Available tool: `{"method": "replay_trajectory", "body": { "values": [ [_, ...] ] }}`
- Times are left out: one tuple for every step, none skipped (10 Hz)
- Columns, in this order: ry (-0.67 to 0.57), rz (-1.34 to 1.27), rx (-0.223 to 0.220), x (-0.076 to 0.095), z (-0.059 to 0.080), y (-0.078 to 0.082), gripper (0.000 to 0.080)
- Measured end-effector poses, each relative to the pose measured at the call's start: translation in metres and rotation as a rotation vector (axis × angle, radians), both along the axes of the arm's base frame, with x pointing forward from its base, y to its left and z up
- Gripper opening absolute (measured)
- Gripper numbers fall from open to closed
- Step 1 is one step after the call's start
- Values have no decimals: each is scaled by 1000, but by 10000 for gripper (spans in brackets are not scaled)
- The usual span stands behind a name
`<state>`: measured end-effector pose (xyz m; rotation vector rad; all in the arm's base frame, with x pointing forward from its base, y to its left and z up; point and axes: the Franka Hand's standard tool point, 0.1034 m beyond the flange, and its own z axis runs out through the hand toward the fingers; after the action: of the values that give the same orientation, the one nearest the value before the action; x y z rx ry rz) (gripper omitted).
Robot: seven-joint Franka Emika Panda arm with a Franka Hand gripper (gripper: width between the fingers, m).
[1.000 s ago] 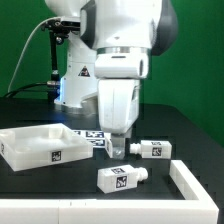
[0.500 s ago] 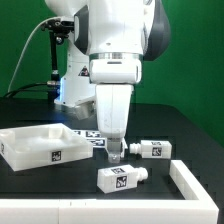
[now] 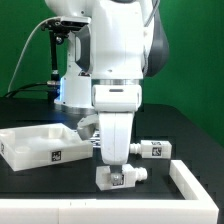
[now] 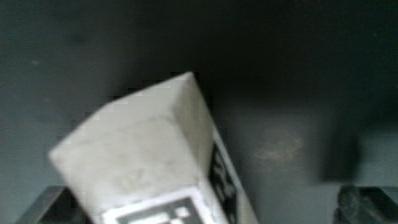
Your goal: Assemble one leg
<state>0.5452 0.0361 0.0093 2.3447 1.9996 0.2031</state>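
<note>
At the exterior view's left a white tray point(image 3: 25, 150) lies flat on the black table point(image 3: 190, 130). Its front wall carries a black-and-white square tag point(image 3: 56, 155), and the part of its hollow in view shows only white walls. Just behind its right corner a bit of the marker board point(image 3: 92, 141) shows past the arm. In the middle the gripper point(image 3: 117, 176) points straight down, with its fingertips right at the leg point(image 3: 122, 179). The fingers are not pressed onto the block but just stand open around it. The leg lies on the table near the front edge. Its long axis runs across the exterior view, its short round peg points to the exterior view's right, and its square tag faces the camera. In the wrist view the leg point(image 4: 151, 150) takes up the lower left of the frame as a slanted white block with its tag point(image 4: 178, 212) at one end; the fingers are not clear there. Further right and further back lies a second leg point(image 3: 155, 148), well apart from the first, also tagged and lying lengthwise across the view. A low white rail point(image 3: 195, 178) stands at the far right. The tags are patterns only, with no readable writing.
</note>
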Motion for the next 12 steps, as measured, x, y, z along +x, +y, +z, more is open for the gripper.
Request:
{"method": "replay_trajectory", "body": {
  "values": [
    [4, 4, 3, -1, -2, 3, 650],
    [3, 2, 2, -1, -2, 2, 650],
    [4, 1, 2, -1, -2, 1, 541],
    [4, 1, 2, -1, -2, 1, 401],
    [4, 1, 2, -1, -2, 1, 278],
    [4, 1, 2, -1, -2, 1, 278],
    [5, 3, 1, -1, -2, 1, 282],
    [23, 38, -18, -2, 8, -2, 282],
    [46, 78, -40, -6, 24, -1, 282],
    [54, 114, -51, -14, 38, 3, 282],
    [50, 114, -52, -27, 50, 3, 282],
    [51, 71, -48, -46, 64, 0, 282]
  ]
}}
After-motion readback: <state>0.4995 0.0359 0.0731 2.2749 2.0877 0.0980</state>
